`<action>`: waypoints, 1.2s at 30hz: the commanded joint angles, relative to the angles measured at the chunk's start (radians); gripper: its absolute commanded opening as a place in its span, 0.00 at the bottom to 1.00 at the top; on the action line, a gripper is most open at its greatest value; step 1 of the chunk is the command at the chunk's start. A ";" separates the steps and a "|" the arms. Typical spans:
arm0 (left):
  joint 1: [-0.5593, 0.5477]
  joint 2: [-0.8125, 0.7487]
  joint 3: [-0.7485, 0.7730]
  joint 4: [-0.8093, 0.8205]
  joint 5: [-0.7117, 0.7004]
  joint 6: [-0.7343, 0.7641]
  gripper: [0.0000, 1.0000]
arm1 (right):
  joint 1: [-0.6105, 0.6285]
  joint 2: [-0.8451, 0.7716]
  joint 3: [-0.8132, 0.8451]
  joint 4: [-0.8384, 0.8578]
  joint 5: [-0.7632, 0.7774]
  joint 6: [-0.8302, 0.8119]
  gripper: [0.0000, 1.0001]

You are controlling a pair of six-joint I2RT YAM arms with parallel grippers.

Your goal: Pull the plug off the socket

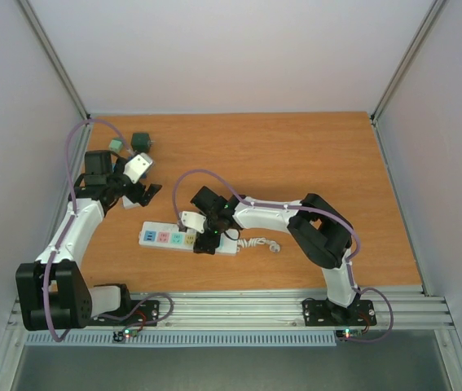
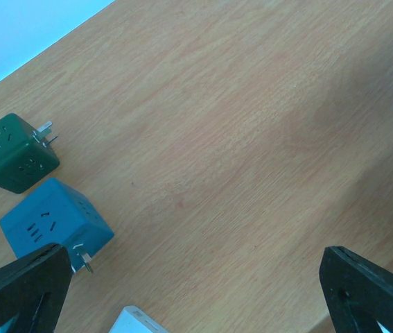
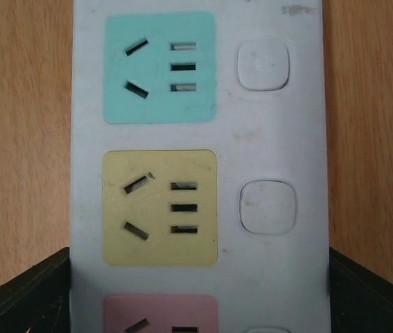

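slippage is the main hazard. the right gripper [image 3: 199,251] straddles the power strip [image 3: 279,132] across its width, one of its fingers [image 3: 23,298] at each long side. whether they press on the casing cannot be told. if they close off-centre or only graze the smooth white sides, the power strip may skid on the table [image 1: 296,155] or tip up at one end under a pull.

wrong target is the second hazard. no plug shows in the teal outlet [image 3: 160,67], the yellow outlet [image 3: 160,208] or the pink outlet [image 3: 160,316], and the top view hides the stretch of the power strip under the right gripper. a pull could therefore land on a bare outlet or on the casing.

the left gripper [image 2: 195,253] is fully open and holds nothing. it hovers behind the left end of the power strip, near a green cube [image 2: 12,152] and a blue cube [image 2: 54,222], both well apart from the power strip.

power strip: long, white, flat on the table, directly under the right gripper. pastel outlets run in one row, each with a square button [image 3: 268,207] beside it. a short curly cord [image 1: 261,243] leaves its right end.
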 commanded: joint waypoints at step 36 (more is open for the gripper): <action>0.005 0.014 -0.006 0.088 0.000 -0.061 1.00 | -1.022 -0.055 -0.099 -0.108 -0.077 -0.200 0.69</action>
